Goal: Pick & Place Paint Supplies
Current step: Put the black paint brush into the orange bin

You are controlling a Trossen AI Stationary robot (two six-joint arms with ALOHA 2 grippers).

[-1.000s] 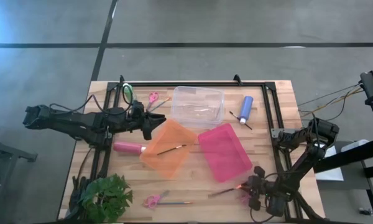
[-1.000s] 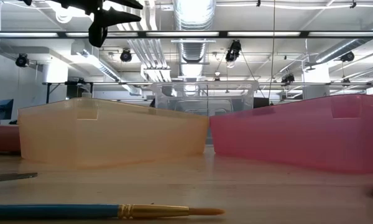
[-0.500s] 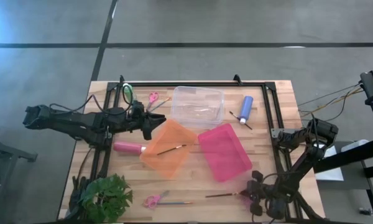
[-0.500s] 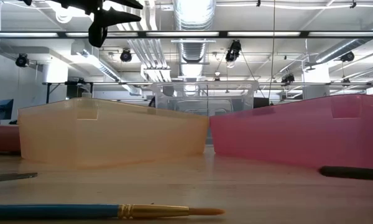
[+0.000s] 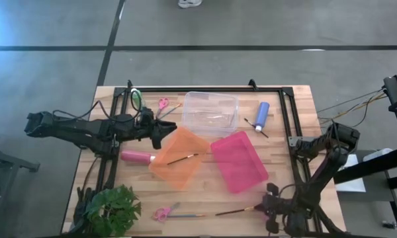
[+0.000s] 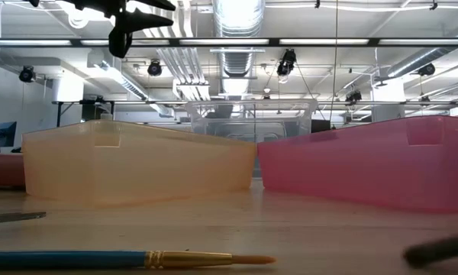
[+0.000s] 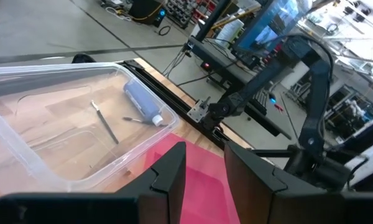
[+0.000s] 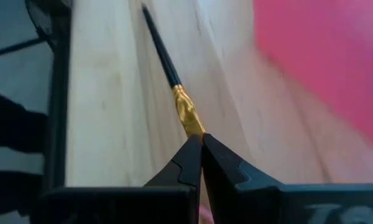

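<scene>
On orange bin [image 5: 179, 158]: 1 brush [image 5: 183, 158] | right end effector [image 5: 267, 209] pinching dark-handled brush [image 5: 239, 211]

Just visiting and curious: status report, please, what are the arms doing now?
Right tool shut on dark paintbrush, near table's front edge. Left tool waiting above orange bin. Nothing in the way.

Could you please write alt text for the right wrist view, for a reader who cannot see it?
The right tool is shut on a dark-handled paintbrush, pinching it just past its gold ferrule, while the handle points away over the wooden table. A pink bin fills one side.
</scene>
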